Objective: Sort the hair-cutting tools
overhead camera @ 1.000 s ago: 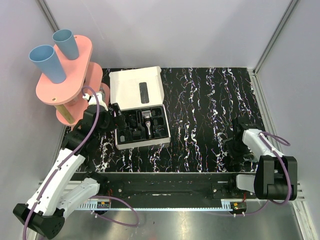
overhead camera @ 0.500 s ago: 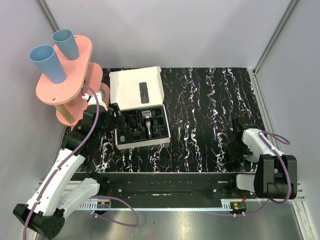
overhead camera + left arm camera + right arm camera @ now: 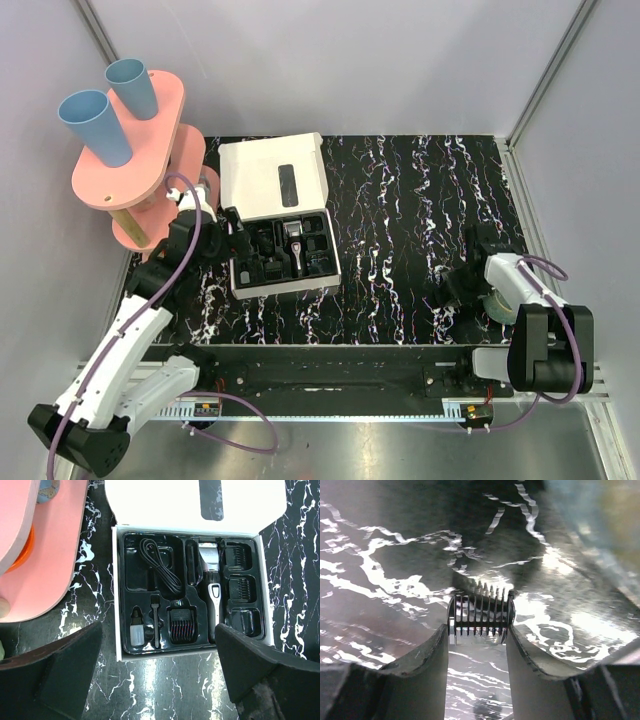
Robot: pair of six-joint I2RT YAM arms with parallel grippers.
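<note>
**A:** Why do the right jaws take the comb attachment (image 3: 480, 615) across its width?

**B:** We pinch it by its two ends, one finger on each. This leaves the teeth free and, we judge, stops the piece from twisting. It sits low over the bench (image 3: 380, 570) on the right side, well apart from the box (image 3: 116, 605) and near a blurred teal bowl (image 3: 605, 510). We cannot tell whether it rests on the bench or is lifted.

**A:** And the left jaws?

**B:** They are spread wide and hold nothing, above the near edge of the open box. We judge that this keeps the whole tray in view for a later pick.

**A:** Count, please.

**B:** In the tray we count one clipper (image 3: 212, 580), one centre comb (image 3: 182, 625) and two side combs, a far one (image 3: 238, 558) and a middle one (image 3: 242, 587). The nearest side pocket is too dark to tell. There is also one cable (image 3: 160, 565), one small bottle (image 3: 136, 630) and one brush (image 3: 156, 625). Outside the tray there is one comb, in the right jaws.
</note>
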